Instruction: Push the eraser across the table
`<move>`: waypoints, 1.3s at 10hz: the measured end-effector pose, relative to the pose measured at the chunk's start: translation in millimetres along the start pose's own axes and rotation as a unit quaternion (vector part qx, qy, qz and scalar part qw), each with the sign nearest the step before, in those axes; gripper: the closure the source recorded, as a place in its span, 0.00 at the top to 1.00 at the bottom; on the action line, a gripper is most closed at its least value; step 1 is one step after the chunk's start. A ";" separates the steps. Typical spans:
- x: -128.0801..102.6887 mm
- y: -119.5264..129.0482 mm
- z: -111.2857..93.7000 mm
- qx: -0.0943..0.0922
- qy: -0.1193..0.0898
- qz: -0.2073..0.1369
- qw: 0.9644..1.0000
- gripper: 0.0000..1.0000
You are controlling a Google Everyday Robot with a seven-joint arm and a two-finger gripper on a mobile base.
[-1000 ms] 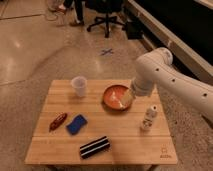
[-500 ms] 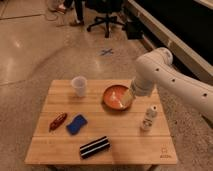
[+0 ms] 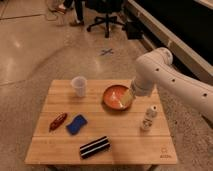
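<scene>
Table (image 3: pixel 125 134) corner logo (image 3: pixel 163 151) unreadable; eraser (image 3: pixel 95 147) by near edge; end effector (image 3: pixel 128 95) over orange bowl (image 3: pixel 113 98), grip state cannot tell.

There's the eraser (image 3: pixel 94 147) at the table (image 3: pixel 125 141) front edge, sponge (image 3: pixel 76 124) just behind-left of it, a small object (image 3: pixel 58 121) left of that. Cup (image 3: pixel 79 85) stands at the back, bowl (image 3: pixel 107 97) to its right, bottle (image 3: pixel 148 118) front-right of the bowl. The gripper (image 3: pixel 128 95) seems to hang over the bowl's right rim.
</scene>
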State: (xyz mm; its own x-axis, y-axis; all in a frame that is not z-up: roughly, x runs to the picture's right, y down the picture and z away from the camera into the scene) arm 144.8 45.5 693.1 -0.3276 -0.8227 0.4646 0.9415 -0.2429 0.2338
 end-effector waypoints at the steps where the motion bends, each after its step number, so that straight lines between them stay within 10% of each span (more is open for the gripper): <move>1: 0.0 0.0 0.0 0.000 0.000 0.000 1.000 0.80; 7: -1.0 -0.3 1.1 -0.002 -0.001 -0.002 1.000 0.80; 13: -17.7 -51.6 60.9 0.019 -0.046 -0.060 0.997 0.75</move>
State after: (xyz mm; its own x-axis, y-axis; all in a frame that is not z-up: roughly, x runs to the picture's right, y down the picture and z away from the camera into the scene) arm 97.2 103.9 724.8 -0.4457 -0.7381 0.5065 0.8917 -0.3165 0.3235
